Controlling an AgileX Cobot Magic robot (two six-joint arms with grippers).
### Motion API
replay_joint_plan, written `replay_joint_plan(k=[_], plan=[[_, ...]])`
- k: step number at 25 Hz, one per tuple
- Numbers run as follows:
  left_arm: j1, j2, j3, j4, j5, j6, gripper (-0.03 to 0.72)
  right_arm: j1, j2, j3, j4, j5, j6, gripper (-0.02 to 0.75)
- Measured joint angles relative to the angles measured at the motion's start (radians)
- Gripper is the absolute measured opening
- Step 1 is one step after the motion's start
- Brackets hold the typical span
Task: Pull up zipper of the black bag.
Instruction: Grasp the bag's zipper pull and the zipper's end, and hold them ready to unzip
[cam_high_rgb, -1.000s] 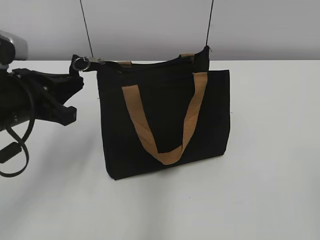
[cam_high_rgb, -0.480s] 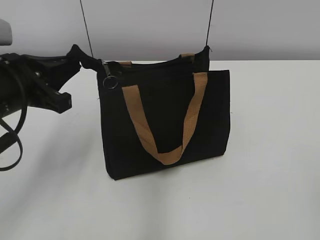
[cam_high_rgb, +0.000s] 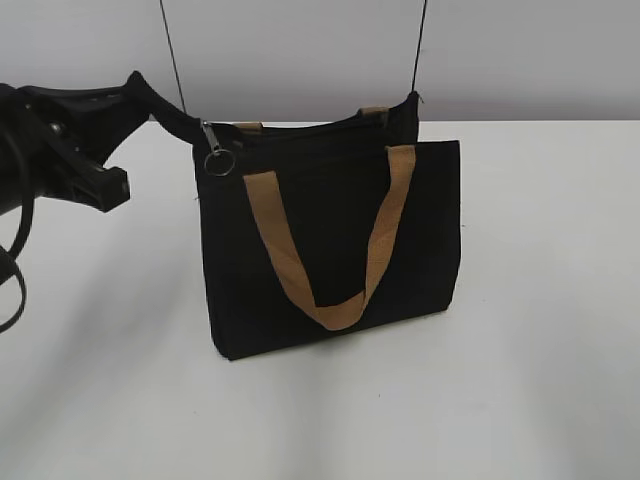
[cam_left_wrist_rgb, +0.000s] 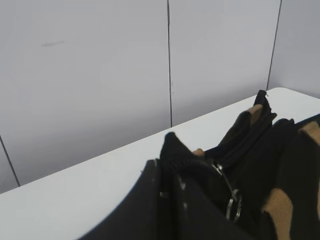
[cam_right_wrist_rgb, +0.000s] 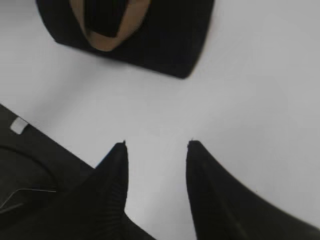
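The left end effector (cam_high_rgb: 160, 112) reaches in from nine o'clock, its tip touching the top left corner of the black bag (cam_high_rgb: 330, 240); its fingers are shut, pinching the fabric there. Just beside that tip, at four o'clock, the zipper (cam_high_rgb: 215, 150) hangs with its silver ring against the fabric. The bag stands upright mid-bench (cam_high_rgb: 540, 350), tan strap handle (cam_high_rgb: 325, 240) looping down its front. The right end effector (cam_right_wrist_rgb: 156, 150) hovers with fingers apart above bare bench, the bag at twelve o'clock.
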Motion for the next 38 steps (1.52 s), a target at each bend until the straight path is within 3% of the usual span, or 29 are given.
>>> replay_joint_plan(k=[6,10,14,29,38], plan=[[0.000,-0.013,0.000,0.001,0.000,0.000,0.008,0.026,0.286,0.000,0.346,-0.139,-0.367,0.308],[0.000,-0.013,0.000,0.001,0.001,-0.004,0.008,0.110,0.487,-0.017,0.590,-0.210,-0.619,0.308],[0.000,-0.013,0.000,0.001,0.000,-0.008,0.008,0.200,0.655,-0.108,0.718,-0.233,-0.775,0.308],[-0.001,-0.013,0.000,0.002,-0.015,-0.011,0.008,0.471,1.210,-0.555,0.745,-0.289,-0.913,0.308],[-0.001,-0.013,0.000,0.002,-0.016,-0.015,0.008,0.503,1.386,-0.714,0.751,-0.335,-0.919,0.308]])
